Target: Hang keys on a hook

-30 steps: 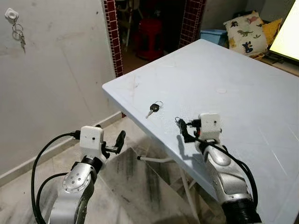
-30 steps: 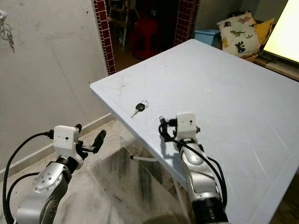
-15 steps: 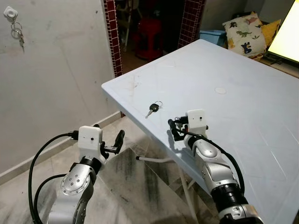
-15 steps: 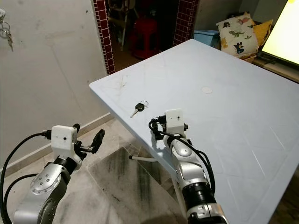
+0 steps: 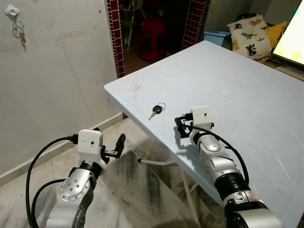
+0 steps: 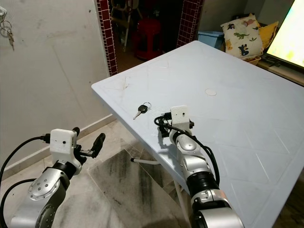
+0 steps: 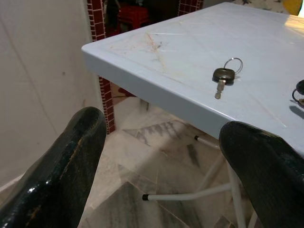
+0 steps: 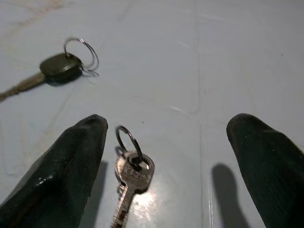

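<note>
A black-headed key (image 5: 156, 110) with a ring lies near the white table's (image 5: 247, 109) front left edge. A small silver key (image 8: 132, 174) on a ring lies flat on the table between the fingers of my right gripper (image 5: 180, 127), which is open and low over the table, a short way right of the black-headed key (image 8: 59, 69). On the wall to the far left is a white hook (image 5: 12, 11) with a bunch of keys (image 5: 19, 35) hanging from it. My left gripper (image 5: 110, 140) is open and holds nothing, slightly above table height off the table's left edge.
The grey wall (image 5: 61, 80) stands to the left, with tiled floor (image 5: 137, 190) and the table's white legs (image 5: 161, 163) below. Behind are brick door posts (image 5: 114, 33), a red stool (image 5: 154, 38), a blue bin (image 5: 216, 36) and a dinosaur cushion (image 5: 250, 33).
My right gripper has moved forward and left over the table, closer to the black-headed key. The left arm has barely moved.
</note>
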Motion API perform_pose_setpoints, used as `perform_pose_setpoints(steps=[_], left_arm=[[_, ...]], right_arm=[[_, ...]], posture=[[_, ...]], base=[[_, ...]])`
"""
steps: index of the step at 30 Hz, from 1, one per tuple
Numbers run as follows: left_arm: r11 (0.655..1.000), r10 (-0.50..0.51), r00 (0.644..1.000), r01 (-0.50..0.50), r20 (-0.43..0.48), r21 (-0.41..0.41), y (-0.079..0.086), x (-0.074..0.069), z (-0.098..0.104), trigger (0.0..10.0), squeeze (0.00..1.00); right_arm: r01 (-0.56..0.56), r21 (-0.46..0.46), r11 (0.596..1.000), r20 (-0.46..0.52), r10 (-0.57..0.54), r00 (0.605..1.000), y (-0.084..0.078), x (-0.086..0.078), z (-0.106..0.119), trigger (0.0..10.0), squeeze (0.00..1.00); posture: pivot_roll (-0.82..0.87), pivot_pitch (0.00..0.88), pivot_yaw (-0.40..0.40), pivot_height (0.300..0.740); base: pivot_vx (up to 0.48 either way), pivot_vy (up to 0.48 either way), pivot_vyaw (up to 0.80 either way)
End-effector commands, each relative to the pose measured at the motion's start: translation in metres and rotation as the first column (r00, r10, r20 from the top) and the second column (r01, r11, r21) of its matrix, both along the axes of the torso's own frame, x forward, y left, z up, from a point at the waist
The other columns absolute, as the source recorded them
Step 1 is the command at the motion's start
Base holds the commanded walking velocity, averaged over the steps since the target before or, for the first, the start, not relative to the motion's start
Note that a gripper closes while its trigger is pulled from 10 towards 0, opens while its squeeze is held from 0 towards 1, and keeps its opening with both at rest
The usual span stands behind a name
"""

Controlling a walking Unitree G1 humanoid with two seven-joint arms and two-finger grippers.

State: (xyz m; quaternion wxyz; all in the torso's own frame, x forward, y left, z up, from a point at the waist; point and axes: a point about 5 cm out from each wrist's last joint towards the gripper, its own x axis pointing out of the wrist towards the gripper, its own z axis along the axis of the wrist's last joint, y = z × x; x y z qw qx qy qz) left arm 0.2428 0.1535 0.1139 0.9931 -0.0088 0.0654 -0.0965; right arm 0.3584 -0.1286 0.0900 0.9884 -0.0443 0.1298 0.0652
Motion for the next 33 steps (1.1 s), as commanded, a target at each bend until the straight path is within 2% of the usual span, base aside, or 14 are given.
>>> perform_pose_setpoints(steps=[1, 5, 6, 7, 20, 21, 22, 24, 26, 33], left_arm=[[1.0, -0.005, 1.0, 0.005, 0.004, 0.013, 0.0, -0.002, 0.003, 10.0, 0.0], [1.0, -0.005, 1.0, 0.005, 0.0, 0.015, 0.0, -0.004, 0.003, 10.0, 0.0], [1.0, -0.005, 1.0, 0.005, -0.001, 0.016, 0.0, -0.004, 0.003, 10.0, 0.0], [1.0, -0.004, 1.0, 0.004, -0.002, 0.016, 0.0, -0.005, 0.003, 10.0, 0.0], [1.0, -0.006, 1.0, 0.006, -0.014, 0.013, 0.001, -0.009, 0.004, 10.0, 0.0], [1.0, -0.006, 1.0, 0.007, -0.016, 0.013, 0.001, -0.01, 0.004, 10.0, 0.0], [1.0, -0.006, 1.0, 0.007, -0.016, 0.013, 0.001, -0.01, 0.004, 10.0, 0.0], [1.0, -0.007, 1.0, 0.007, -0.018, 0.013, 0.001, -0.011, 0.004, 10.0, 0.0], [1.0, -0.007, 1.0, 0.008, -0.02, 0.013, 0.001, -0.012, 0.004, 10.0, 0.0], [1.0, -0.011, 1.0, 0.011, -0.028, 0.013, 0.002, -0.014, 0.004, 10.0, 0.0]], right_arm=[[0.011, 0.018, 1.0, -0.006, -0.011, 1.0, -0.003, 0.003, 0.002, 10.0, 0.0], [-0.015, 0.031, 0.999, -0.047, 0.016, 0.999, 0.001, 0.003, -0.003, 9.8, 0.0], [-0.022, 0.035, 0.999, -0.055, 0.023, 0.998, 0.001, 0.003, -0.005, 3.5, 0.0], [-0.025, 0.039, 0.999, -0.055, 0.027, 0.998, 0.001, 0.003, -0.005, 0.0, 0.0], [-0.027, 0.05, 0.998, -0.047, 0.029, 0.998, 0.003, 0.008, -0.002, 0.0, 0.0], [-0.028, 0.051, 0.998, -0.047, 0.031, 0.998, 0.004, 0.009, -0.002, 0.7, 0.0], [-0.028, 0.051, 0.998, -0.047, 0.031, 0.998, 0.004, 0.009, -0.002, 0.7, 0.0], [-0.028, 0.052, 0.998, -0.047, 0.03, 0.998, 0.004, 0.009, -0.001, 0.0, 0.0], [-0.027, 0.052, 0.998, -0.048, 0.029, 0.998, 0.004, 0.01, -0.001, 0.4, 0.0], [-0.028, 0.045, 0.999, -0.069, 0.031, 0.997, 0.002, 0.008, -0.005, 0.4, 0.0]], posture=[[0.21, 0.01, -0.035, 0.74], [0.21, 0.014, -0.036, 0.74], [0.21, 0.015, -0.036, 0.74], [0.21, 0.016, -0.036, 0.74], [0.22, 0.032, -0.035, 0.74], [0.22, 0.033, -0.036, 0.74], [0.22, 0.033, -0.036, 0.74], [0.22, 0.038, -0.035, 0.74], [0.22, 0.04, -0.035, 0.74], [0.23, 0.046, -0.033, 0.74]], base=[[0.0, 0.0, 0.0], [0.0, 0.0, 0.0], [0.0, 0.0, 0.0], [0.0, 0.0, 0.0], [0.0, 0.0, 0.0], [0.0, 0.0, 0.0], [0.0, 0.0, 0.0], [0.0, 0.0, 0.0], [0.0, 0.0, 0.0], [0.0, 0.0, 0.0]])
